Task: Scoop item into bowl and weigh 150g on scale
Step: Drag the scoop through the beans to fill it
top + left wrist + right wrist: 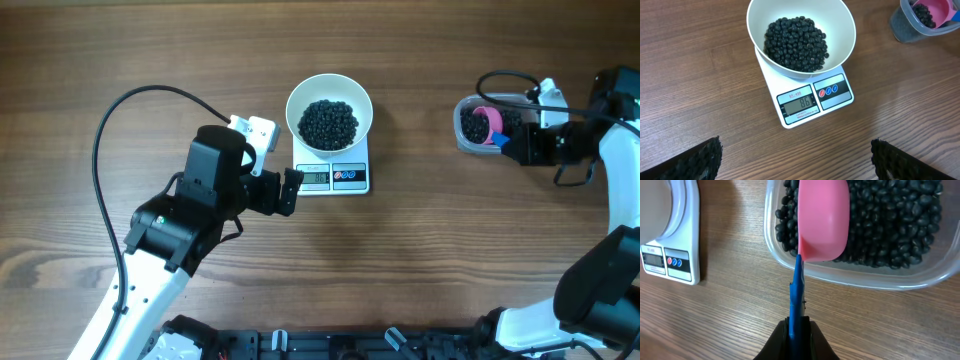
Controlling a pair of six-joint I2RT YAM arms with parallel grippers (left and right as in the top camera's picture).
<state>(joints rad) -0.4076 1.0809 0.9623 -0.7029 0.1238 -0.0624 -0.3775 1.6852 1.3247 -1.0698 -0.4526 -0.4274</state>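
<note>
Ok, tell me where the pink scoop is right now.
Overhead, the pink scoop is at the table's right, its cup in the clear tub of beans, its blue handle pinched by the right gripper, well right of the scale.

Both arms look alike: white tube-like links joined by chunky black housings. The left arm [185, 215] has a tiny green dot on one black joint, a white camera block [255, 132] by its wrist and a thin black cable [105, 140] curving away. The left pincer [292, 192] has black fingers [702, 160] with knobbly ridged pads. The right arm [620, 180] carries a second black cable [505, 78] near its wrist
</note>
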